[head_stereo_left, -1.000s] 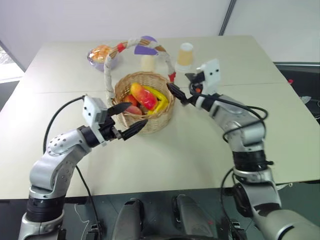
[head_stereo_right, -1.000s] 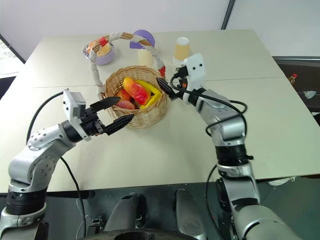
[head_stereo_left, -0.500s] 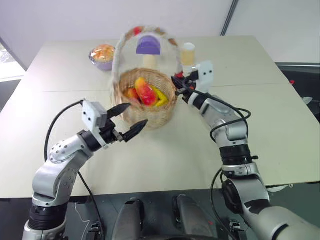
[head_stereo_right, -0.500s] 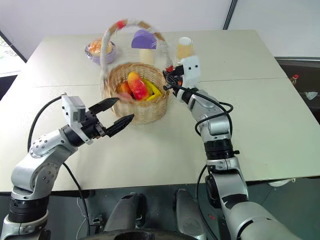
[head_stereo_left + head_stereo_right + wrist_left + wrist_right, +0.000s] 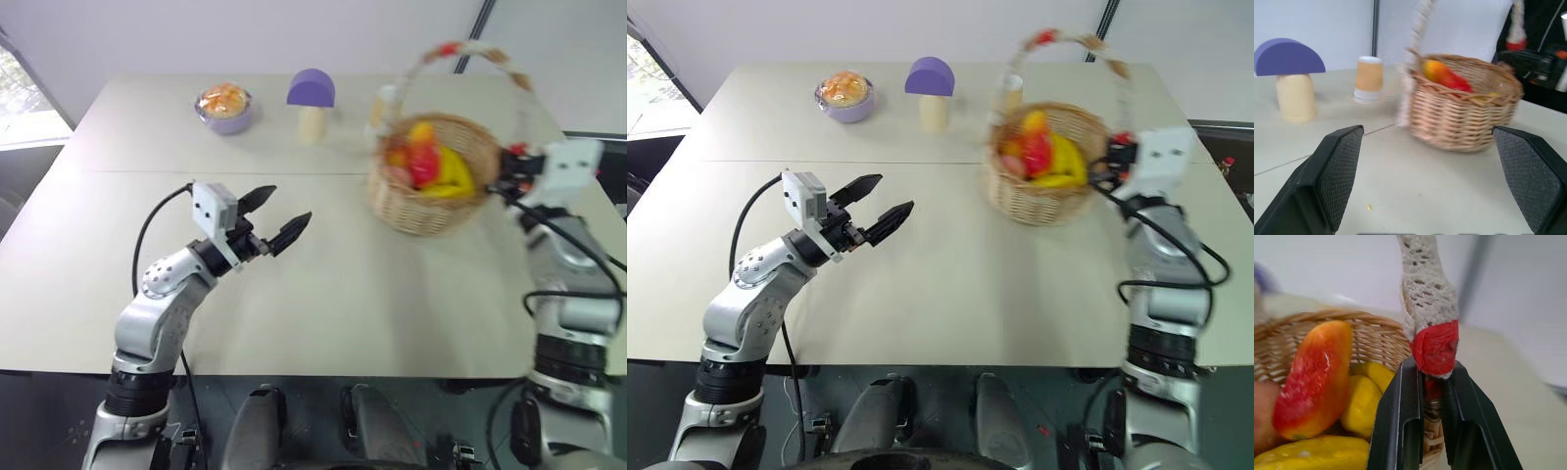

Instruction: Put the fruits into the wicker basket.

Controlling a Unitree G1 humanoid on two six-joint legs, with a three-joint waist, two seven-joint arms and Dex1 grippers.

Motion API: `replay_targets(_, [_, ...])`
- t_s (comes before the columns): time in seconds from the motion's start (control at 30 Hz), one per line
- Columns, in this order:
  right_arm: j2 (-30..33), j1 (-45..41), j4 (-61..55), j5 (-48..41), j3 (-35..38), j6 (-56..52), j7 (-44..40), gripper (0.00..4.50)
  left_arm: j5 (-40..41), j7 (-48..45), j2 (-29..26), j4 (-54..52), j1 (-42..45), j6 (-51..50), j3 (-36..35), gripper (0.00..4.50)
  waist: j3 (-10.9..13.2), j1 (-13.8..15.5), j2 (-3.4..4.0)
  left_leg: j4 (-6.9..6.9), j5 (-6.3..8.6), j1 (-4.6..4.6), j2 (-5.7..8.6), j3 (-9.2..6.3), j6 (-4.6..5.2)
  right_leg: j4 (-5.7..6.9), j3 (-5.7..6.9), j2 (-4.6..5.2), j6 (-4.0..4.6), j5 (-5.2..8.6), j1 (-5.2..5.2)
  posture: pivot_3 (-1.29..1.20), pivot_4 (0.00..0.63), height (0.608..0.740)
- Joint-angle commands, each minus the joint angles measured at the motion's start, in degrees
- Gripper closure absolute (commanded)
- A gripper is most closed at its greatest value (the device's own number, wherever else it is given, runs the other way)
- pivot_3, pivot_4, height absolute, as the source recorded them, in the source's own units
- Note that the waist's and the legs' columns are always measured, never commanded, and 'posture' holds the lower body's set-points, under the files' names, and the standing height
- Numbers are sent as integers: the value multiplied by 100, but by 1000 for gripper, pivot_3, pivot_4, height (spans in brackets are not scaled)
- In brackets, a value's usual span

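The wicker basket (image 5: 428, 201) is at the right of the table, blurred. In it lie a red-orange mango-like fruit (image 5: 1312, 377), a pink fruit (image 5: 1261, 417) at its edge, and some yellow pieces (image 5: 1362, 401). My right gripper (image 5: 1432, 371) is shut on the basket's handle, at the red band (image 5: 1436, 347) just above the rim. It reaches the basket's right side (image 5: 509, 182). My left gripper (image 5: 290, 204) hovers open over the middle of the table, well to the left of the basket, with nothing in it.
A purple-capped mushroom (image 5: 312, 98) and a small purple bowl (image 5: 225, 108) with something orange in it stand at the back of the table. A pale orange cup (image 5: 1368, 78) stands just behind the basket. The table's right edge is close to the basket.
My right gripper has shut on the handle's base and pulled the basket, fruits inside, far to the right, away from the mushroom. The left gripper stayed open and shifted slightly.
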State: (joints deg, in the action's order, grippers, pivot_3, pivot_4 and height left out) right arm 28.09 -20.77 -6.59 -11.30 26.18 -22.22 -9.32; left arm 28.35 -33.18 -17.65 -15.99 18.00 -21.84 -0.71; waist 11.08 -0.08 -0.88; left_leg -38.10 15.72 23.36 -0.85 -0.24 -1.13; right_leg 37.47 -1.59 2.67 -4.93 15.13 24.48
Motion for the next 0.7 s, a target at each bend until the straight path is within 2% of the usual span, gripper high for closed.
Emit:
replay_targets(0.03, [80,-97,-225,-32,277,133,247,4491,-96,-21,119,-4,154,223,117,0,-2,-118,7,0,-1,-2,-2,0,0,3,-1,-3,0,0,0,0,150,740])
replay_targets(0.17, [82,-107,-88,-71,406,73,409,4491,-129,-73,224,107,228,211,251,0,-6,-219,13,1,-1,-17,-10,0,0,24,-11,-21,1,1,0,0,150,740])
replay_targets(0.4, [163,166,-559,-164,604,-97,493,1155,-43,-301,211,149,262,120,267,0,-8,-196,16,1,-4,-15,-6,-2,-1,34,-11,-18,1,2,-1,0,150,740])
replay_targets(0.57, [494,739,-986,-168,985,30,261,1155,166,-566,72,85,258,-9,165,0,-8,-80,17,-1,-3,-11,-2,-3,-1,29,-11,-11,0,2,-1,0,150,740])
replay_targets(0.7, [904,1219,-1342,-564,1171,139,-585,1155,249,-725,-264,44,138,-145,-27,0,-9,-80,18,-1,-3,-11,-1,-2,-1,26,-11,-11,-1,2,-1,0,150,740])
